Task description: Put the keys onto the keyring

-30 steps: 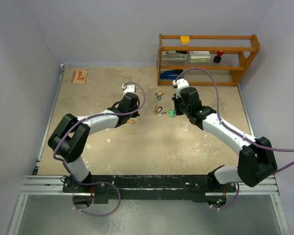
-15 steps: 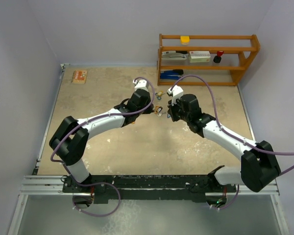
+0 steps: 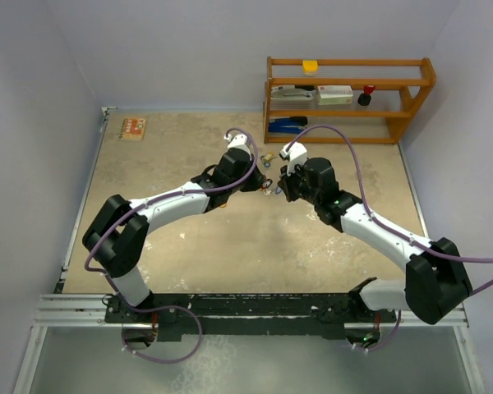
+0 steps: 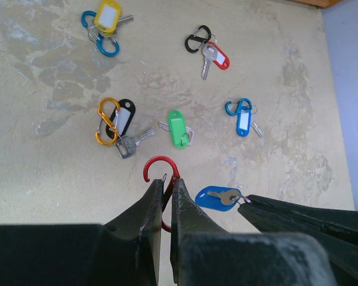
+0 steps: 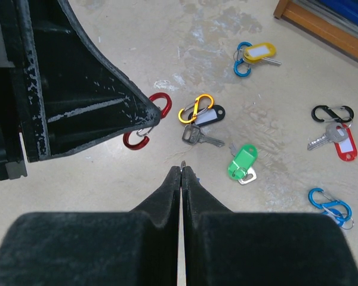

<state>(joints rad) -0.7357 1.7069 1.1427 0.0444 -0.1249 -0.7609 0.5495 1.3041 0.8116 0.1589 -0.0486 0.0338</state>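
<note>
My left gripper [image 4: 166, 182] is shut on a red S-shaped clip [image 4: 161, 164], the keyring, whose open hook sticks out past the fingertips. Just to its right, my right gripper [image 5: 183, 168] is shut on the small ring of a key with a blue tag [image 4: 218, 198], which hangs close to the red clip without touching it. In the right wrist view the blue tag is hidden under my fingers. More keys lie on the table beyond: a green-tagged one [image 4: 179, 128], a red-tagged one [image 4: 218, 58], a yellow-tagged one [image 4: 106, 15], another blue one [image 4: 243, 122] and a black-tagged one with an orange clip [image 4: 107, 121].
A wooden shelf [image 3: 349, 98] with boxes and small items stands at the back right. A small orange object [image 3: 133, 128] lies at the back left. Walls close in the table [image 3: 189, 246] on the left, far and right sides.
Over the last second the left arm swung right and farther out, and the right arm shifted left, bringing both grippers together over the scattered keys. Both stayed shut.
</note>
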